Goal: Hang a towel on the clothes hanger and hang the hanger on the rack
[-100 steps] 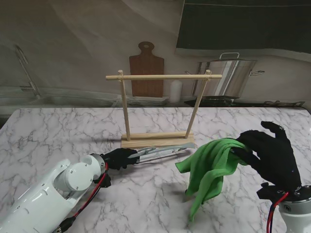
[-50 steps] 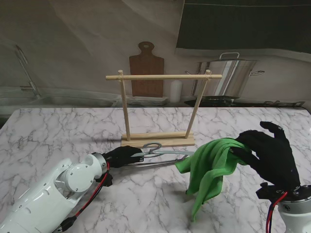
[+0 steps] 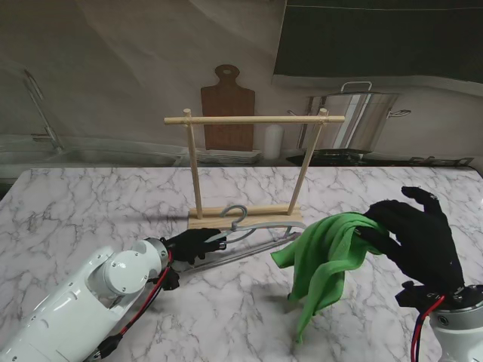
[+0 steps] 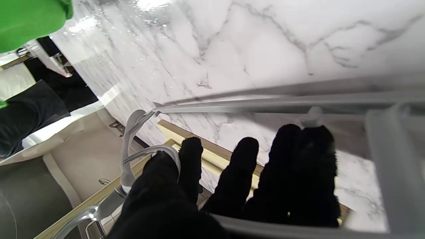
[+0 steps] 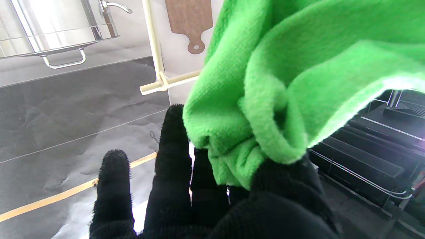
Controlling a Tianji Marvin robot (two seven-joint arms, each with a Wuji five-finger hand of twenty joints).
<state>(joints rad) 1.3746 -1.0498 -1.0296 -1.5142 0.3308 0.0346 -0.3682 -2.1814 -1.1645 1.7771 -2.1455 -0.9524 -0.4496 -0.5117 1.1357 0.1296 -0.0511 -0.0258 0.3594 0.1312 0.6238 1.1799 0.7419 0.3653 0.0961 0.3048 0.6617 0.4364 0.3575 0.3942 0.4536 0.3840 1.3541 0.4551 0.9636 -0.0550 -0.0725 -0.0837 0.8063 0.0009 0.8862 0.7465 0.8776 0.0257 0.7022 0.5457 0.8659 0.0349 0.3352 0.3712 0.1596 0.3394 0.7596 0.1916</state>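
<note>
- Your left hand reaches out low over the marble table, forearm lying nearly flat from the near left corner, fingers stretched toward the rack
- Its fingers are clamped on the grey hanger near the neck; in the left wrist view the thumb presses the base of the hook while the other fingers lie along the shoulder bar
- You hold the hanger tilted up on edge, its hook rising in front of the rack's lower crossbar, its long arm running right toward the towel
- The hanger sits just in front of the rack's wooden base; you cannot tell from the stand view whether its far tip touches the table
- Your right hand is raised above the right side of the table, wrist upright, palm turned to the left, fingers curled
- That hand is closed on the green towel: in the right wrist view a bunched fold is pinched between thumb and fingers, while one finger stands free of the cloth
- The towel hangs loose from that grip, draping down to the left, its lower corner near the table top; whether it touches the marble you cannot tell
- Towel and hanger tip are close together; contact between them is unclear
- The rack's top rod carries nothing
</note>
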